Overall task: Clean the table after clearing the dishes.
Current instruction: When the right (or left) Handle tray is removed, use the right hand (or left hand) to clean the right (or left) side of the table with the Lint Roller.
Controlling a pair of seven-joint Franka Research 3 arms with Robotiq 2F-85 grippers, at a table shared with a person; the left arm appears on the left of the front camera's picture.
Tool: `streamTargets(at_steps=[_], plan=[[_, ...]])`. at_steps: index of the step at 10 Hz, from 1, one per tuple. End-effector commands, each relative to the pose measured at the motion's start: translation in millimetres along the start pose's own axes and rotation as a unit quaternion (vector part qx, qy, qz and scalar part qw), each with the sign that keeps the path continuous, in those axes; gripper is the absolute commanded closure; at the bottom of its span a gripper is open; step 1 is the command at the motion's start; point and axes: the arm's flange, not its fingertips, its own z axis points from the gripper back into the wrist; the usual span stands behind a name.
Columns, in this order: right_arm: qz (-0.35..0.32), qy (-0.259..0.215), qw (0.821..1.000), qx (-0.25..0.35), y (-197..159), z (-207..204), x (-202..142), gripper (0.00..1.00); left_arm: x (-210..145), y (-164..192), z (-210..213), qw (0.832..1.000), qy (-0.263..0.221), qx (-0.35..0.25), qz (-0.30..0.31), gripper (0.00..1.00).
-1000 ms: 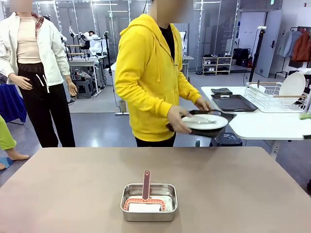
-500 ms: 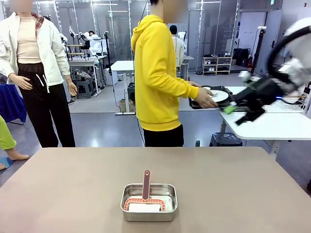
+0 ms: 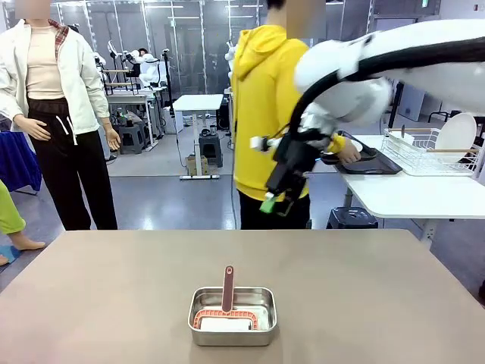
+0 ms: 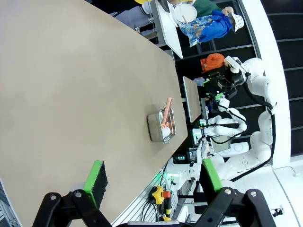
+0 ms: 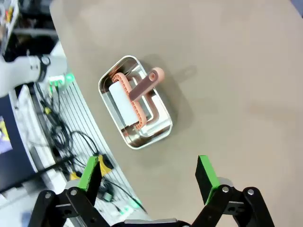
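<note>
On the taupe table (image 3: pixel 91 288), near its front edge and about mid-width, a small steel pan (image 3: pixel 231 337) holding a white sponge (image 3: pixel 225 324) and a pink scrubber (image 3: pixel 227 292), handle leaning up over the far rim. High above the table, beyond the pan, the right gripper (image 3: pixel 276 203) at the end of the white arm (image 3: pixel 394 57) reaching in from the right: pointed downward, spread wide, nothing between the pads. Same story from its own wrist camera, green pads (image 5: pixel 90 172) far apart and empty, pan down on the bare top ahead of them, cables (image 5: pixel 57 137) past the table edge. In the left wrist view, the left gripper (image 4: pixel 154 176) likewise held wide apart and gripping nothing, looking along the length of the table with the pan well off near one long edge. Beyond the far side, a person (image 3: pixel 261 114) in a yellow hoodie turned toward the white side table (image 3: pixel 409 199), one hand (image 3: pixel 350 154) on a black tray (image 3: pixel 375 162) lying there. Tray partly hidden behind the arm, so contents impossible to make out. Just beside the tray, on the same side table, a wire rack (image 3: pixel 413 155) with a white plate (image 3: pixel 457 135) standing on edge in it
</note>
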Motion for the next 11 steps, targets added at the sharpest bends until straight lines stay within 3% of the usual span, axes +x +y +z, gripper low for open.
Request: streamTargets(at_steps=[1,3,4,5,11], plan=[[0.052,0.056,0.997,-0.024,-1.7,-21.2,36.9,0.00,-0.7,-5.3,1.9,1.000,-0.001,0.001,0.006,0.00],[0.107,0.076,0.991,-0.032,12.7,-59.6,46.6,0.00,-0.7,-5.3,1.9,1.000,-0.001,0.001,0.006,0.00],[0.120,0.092,0.987,-0.048,16.0,-65.5,33.2,0.00,-0.7,-5.3,1.9,1.000,-0.001,0.001,0.006,0.00],[0.079,0.070,0.994,-0.020,15.6,-62.9,47.8,0.00,-0.7,-5.3,1.9,1.000,-0.001,0.001,0.006,0.00],[0.079,0.070,0.994,-0.020,15.6,-62.9,47.8,0.00,-0.7,-5.3,1.9,1.000,-0.001,0.001,0.006,0.00]])
